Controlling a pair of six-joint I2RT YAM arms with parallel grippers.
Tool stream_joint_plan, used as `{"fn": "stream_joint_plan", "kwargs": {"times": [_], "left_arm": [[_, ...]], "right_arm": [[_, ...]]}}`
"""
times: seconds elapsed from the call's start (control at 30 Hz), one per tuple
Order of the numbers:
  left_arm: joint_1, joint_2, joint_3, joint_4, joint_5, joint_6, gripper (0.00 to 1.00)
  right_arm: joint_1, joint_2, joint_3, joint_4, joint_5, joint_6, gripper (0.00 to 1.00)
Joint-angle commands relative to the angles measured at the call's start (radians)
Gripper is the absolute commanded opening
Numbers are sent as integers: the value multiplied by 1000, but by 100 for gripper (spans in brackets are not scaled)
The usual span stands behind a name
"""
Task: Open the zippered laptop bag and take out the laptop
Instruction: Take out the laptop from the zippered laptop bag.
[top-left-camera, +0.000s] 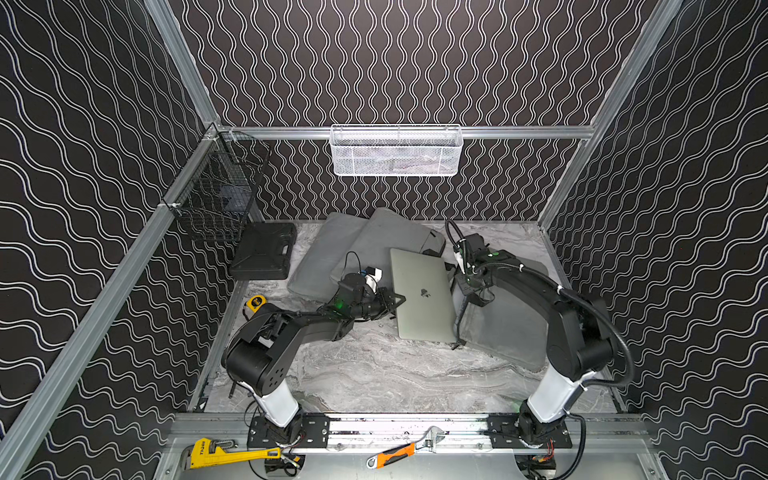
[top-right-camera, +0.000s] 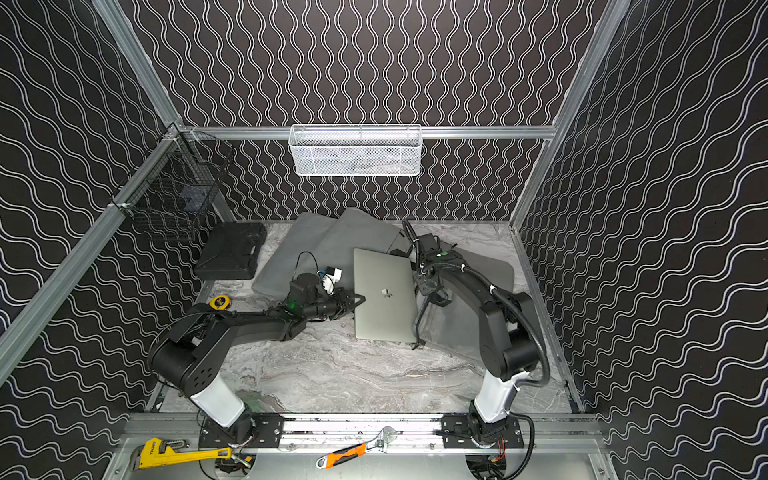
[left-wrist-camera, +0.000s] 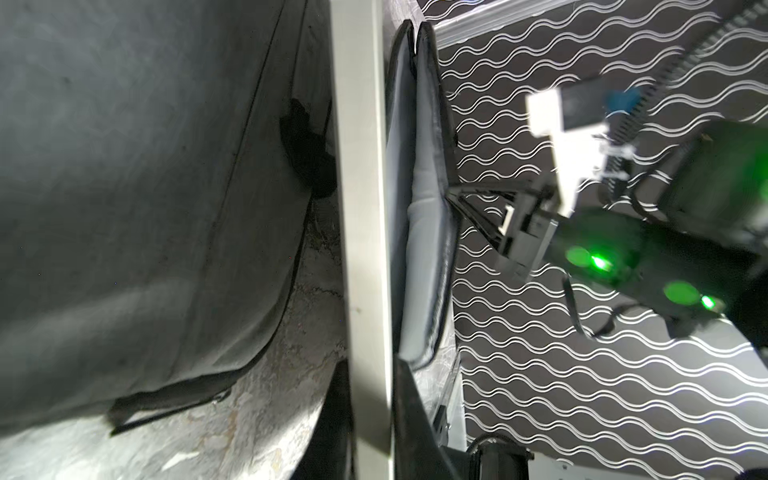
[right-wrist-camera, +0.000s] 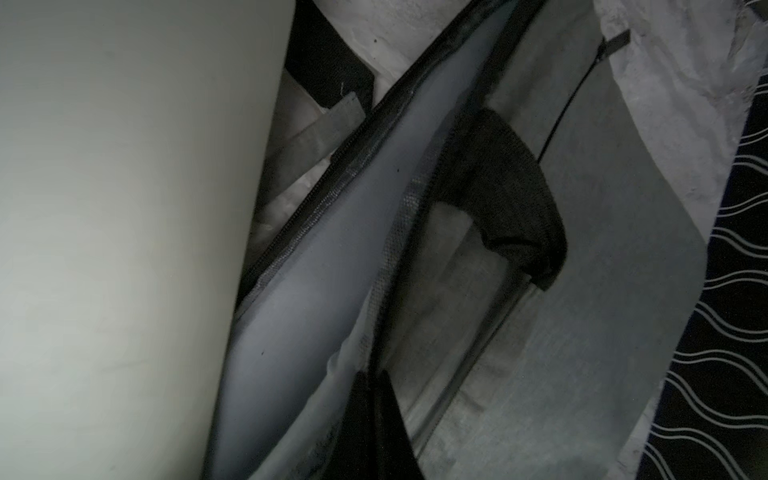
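The silver laptop (top-left-camera: 422, 295) (top-right-camera: 384, 295) lies closed, to the left of the grey zippered laptop bag (top-left-camera: 507, 324) (top-right-camera: 465, 324). My left gripper (top-left-camera: 398, 300) (top-right-camera: 360, 300) is shut on the laptop's left edge. In the left wrist view that edge (left-wrist-camera: 361, 208) runs between the jaws of the left gripper (left-wrist-camera: 370, 382). The bag's mouth (left-wrist-camera: 419, 208) gapes open, showing pale lining (right-wrist-camera: 332, 249). My right gripper (top-left-camera: 459, 286) (top-right-camera: 420, 286) (right-wrist-camera: 374, 378) is shut on the bag's upper zipper edge and holds it up. The laptop (right-wrist-camera: 124, 208) sits just outside that mouth.
Two more grey sleeves (top-left-camera: 332, 257) (top-left-camera: 386, 241) lie at the back. A black case (top-left-camera: 264, 251) and a yellow tape measure (top-left-camera: 255, 302) sit at the left. A black wire basket (top-left-camera: 216, 195) and a white basket (top-left-camera: 397, 151) hang on the walls. Two wrenches (top-left-camera: 224, 455) (top-left-camera: 399, 451) lie on the front rail.
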Motion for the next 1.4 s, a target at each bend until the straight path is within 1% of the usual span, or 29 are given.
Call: {"fn": "stream_joint_plan", "kwargs": {"times": [0.0,0.13,0.17,0.2,0.33,0.53,0.63,0.7,0.8,1.03,1.27,1.37], "left_arm": [[3,-20,20,16,77,93,0],[13,-19,30,17,103,103,0],[15,-22,34,14,110,110,0],[15,-26,34,9,111,114,0],[30,-39,19,31,126,105,0],[70,-46,1,-7,153,133,0],[88,-52,-30,13,151,123,0],[94,-53,-42,14,149,122,0],[96,-47,-52,29,145,113,0],[97,-21,-53,111,150,60,0],[97,-21,-46,93,147,79,0],[96,-23,-46,88,147,79,0]], "right_arm": [[-9,46,39,8,106,-147,0],[-20,91,91,23,154,-264,0],[-19,130,110,19,163,-288,0],[-23,138,121,21,162,-309,0],[-35,145,137,84,131,-406,0],[-40,169,150,121,96,-529,0],[-41,175,131,175,102,-596,0],[-52,187,145,181,99,-622,0],[-78,212,175,189,84,-664,0],[-114,226,149,295,79,-870,0],[-160,248,156,401,30,-999,0],[-188,254,140,465,-14,-1065,0]]}}
